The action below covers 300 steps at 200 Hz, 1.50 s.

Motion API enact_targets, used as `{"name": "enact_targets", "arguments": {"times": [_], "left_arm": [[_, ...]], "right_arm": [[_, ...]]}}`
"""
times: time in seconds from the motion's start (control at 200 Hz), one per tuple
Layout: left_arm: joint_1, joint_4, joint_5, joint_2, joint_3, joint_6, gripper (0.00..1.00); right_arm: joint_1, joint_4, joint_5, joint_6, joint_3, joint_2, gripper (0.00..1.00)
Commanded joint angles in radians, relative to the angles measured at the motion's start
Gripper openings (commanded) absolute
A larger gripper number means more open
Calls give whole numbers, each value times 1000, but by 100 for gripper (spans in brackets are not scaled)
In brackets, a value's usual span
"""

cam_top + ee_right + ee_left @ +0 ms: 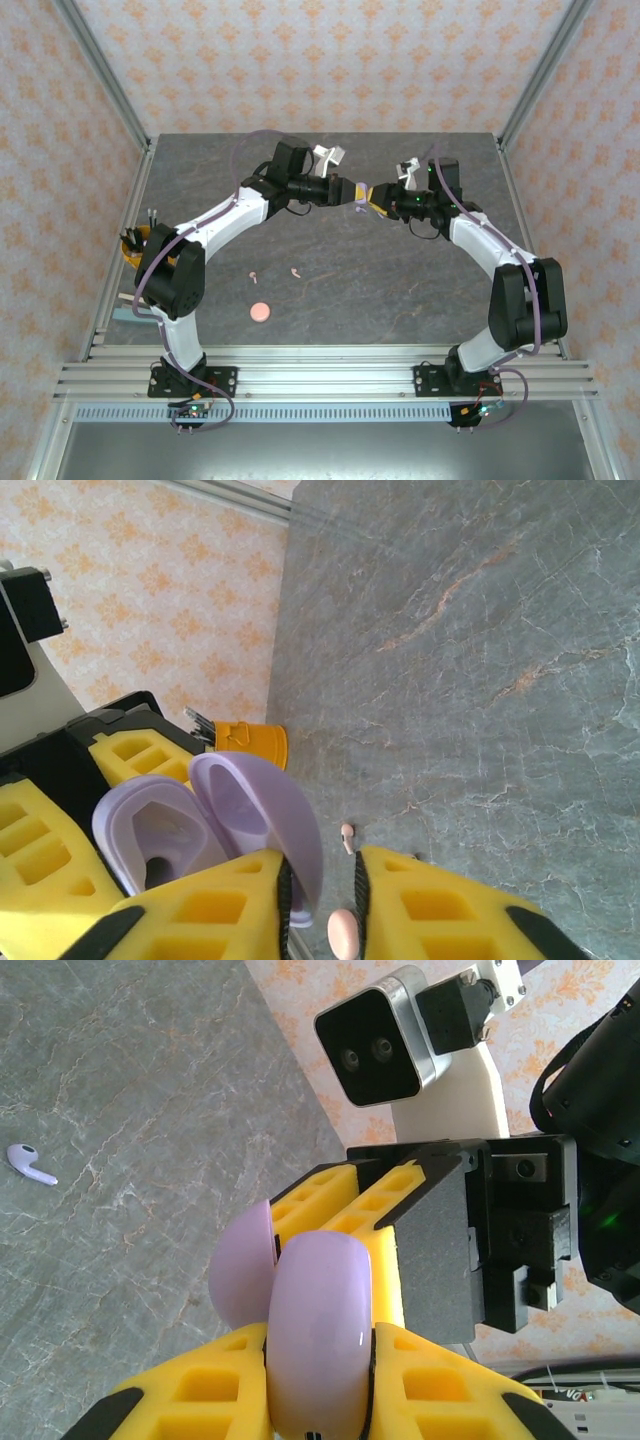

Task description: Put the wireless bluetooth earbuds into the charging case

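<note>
Clamping the purple charging case (318, 1360) between its yellow fingers (200, 1390), the left gripper (345, 190) holds it up over the middle of the table (420, 290). The case is hinged apart, with the lid (255, 805) swung away from the base (160, 830). The right gripper (325, 872) faces it nose to nose. Its jaws straddle the lid rim with one pad against it and a gap on the other side, so they are apart and not clamped.

A pink earbud (254, 273) and a second pink earbud (296, 271) lie loose on the table, near each other, on the side toward the arm bases. The round pink case (260, 312) sits just beyond them, nearer the bases. A purple earbud (30, 1163) lies on the table, well apart from the held case. An orange cup (135, 245) with tools in it stands at the table's left edge.
</note>
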Motion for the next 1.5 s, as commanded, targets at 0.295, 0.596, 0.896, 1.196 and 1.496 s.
{"name": "enact_targets", "arguments": {"times": [0.295,0.596,0.896,1.196,1.496], "left_arm": [[-20,-4,64,-6,33,20,3],[-29,-15,73,1,35,26,3],[-31,-49,41,-4,40,49,21],[-22,-52,-5,-18,48,53,58],[36,-105,-24,-64,53,85,83]], "right_arm": [[0,-1,46,-29,31,33,0],[1,4,48,-14,52,43,3],[3,-20,62,-22,68,29,0],[2,-76,86,-56,78,25,0],[6,-253,103,-213,143,37,0]]}}
